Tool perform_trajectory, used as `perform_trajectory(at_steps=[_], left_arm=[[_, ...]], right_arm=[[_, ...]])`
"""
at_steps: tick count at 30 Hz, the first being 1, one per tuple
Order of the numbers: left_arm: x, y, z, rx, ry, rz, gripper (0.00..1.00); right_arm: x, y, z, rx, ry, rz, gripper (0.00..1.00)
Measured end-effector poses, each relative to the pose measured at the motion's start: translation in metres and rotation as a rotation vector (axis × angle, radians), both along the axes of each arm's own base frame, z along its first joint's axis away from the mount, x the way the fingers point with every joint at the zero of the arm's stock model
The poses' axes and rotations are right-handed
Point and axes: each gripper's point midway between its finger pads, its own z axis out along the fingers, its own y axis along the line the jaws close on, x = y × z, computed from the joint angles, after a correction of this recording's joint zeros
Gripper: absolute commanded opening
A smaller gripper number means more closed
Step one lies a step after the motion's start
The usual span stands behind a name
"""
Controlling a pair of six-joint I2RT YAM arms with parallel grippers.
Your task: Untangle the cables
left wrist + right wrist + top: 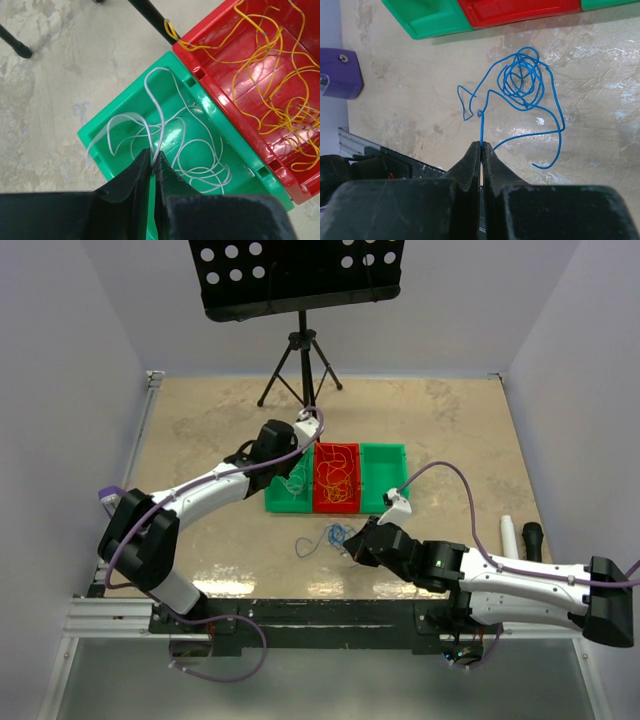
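- Cables [335,537] part-sorted; advice, left side: lower the white strand [162,127] well inside the green bin [127,95] before letting go; right side: draw the blue strand [481,130] slowly away from the blue clump [522,80], lest loops tighten.
- Left fingers [132,175] just starting to open on the white strand; it rises from their tips, looping over the bin.
- Right fingers [470,160] pinched shut on the blue strand partway along; clump lies on the bench [410,90] just beyond their tips.
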Motion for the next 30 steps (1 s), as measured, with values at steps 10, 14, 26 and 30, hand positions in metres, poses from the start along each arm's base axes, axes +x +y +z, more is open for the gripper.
perform_trajectory(at_steps=[10,14,26,30], left_arm=[[-0.015,-0.007,-0.013,-0.025,0.087,-0.024,0.68],[-0.024,-0.002,0.0,-0.03,0.088,-0.026,0.87],[-0.1,-0.023,0.099,-0.214,-0.018,-0.375,1.0],[-0.17,-0.051,0.085,-0.24,0.001,-0.648,0.99]], right_arm=[[-0.001,0.001,0.004,0.016,-0.001,0.007,0.0],[-0.001,0.001,0.003,0.012,-0.001,0.008,0.0],[-0.001,0.0,0.018,0.036,-0.027,0.016,0.0],[0.001,0.002,0.04,0.081,-0.053,0.016,0.0]])
